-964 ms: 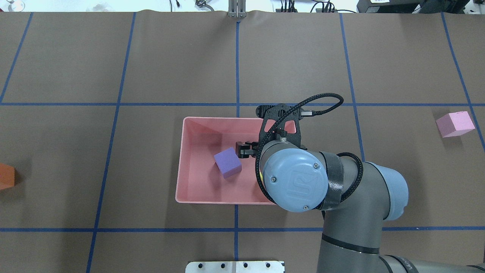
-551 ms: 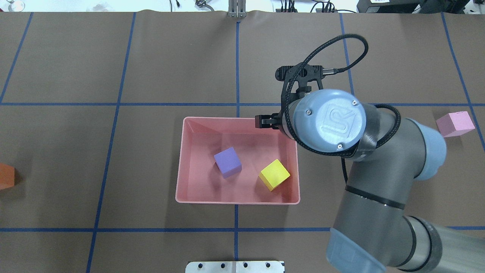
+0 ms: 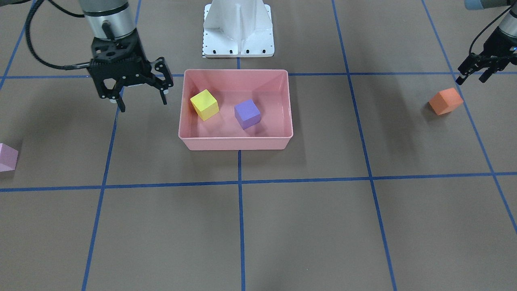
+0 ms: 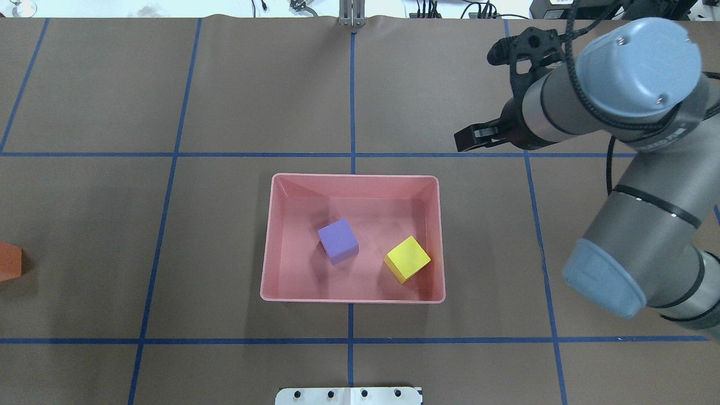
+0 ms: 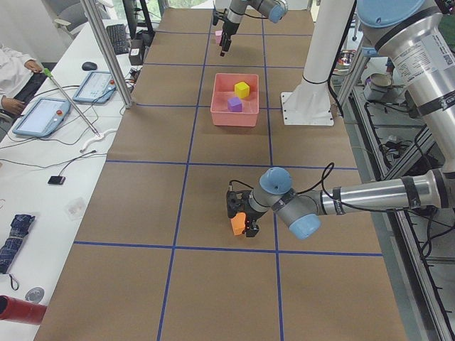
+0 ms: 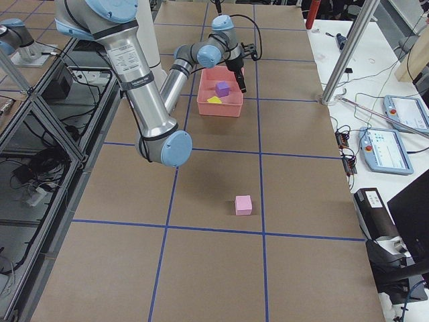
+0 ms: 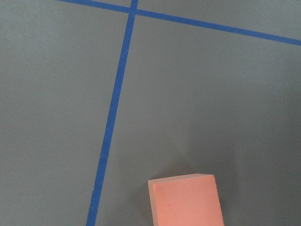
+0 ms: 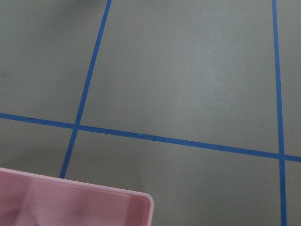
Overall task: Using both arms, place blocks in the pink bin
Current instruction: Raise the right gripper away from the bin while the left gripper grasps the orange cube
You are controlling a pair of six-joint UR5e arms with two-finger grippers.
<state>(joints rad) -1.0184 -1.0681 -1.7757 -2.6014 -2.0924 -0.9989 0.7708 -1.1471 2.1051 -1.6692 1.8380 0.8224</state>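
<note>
Exterior front-facing: right gripper (image 3: 143,104) jaws spread, empty, hanging just beside pink bin (image 3: 236,144), outside its wall. Yellow cube (image 3: 204,104) and purple cube (image 3: 247,114) sit apart on bin floor. Left gripper (image 3: 471,79) fingers parted, holding nothing, near orange cube (image 3: 446,101), clear of it. Light pink cube (image 3: 7,157) on table (image 3: 307,226), well apart from bin.
Overhead exterior: right arm (image 4: 635,62) beyond bin's far right corner.
Left wrist-mounted: orange cube at bottom edge, fingers out of view.
</note>
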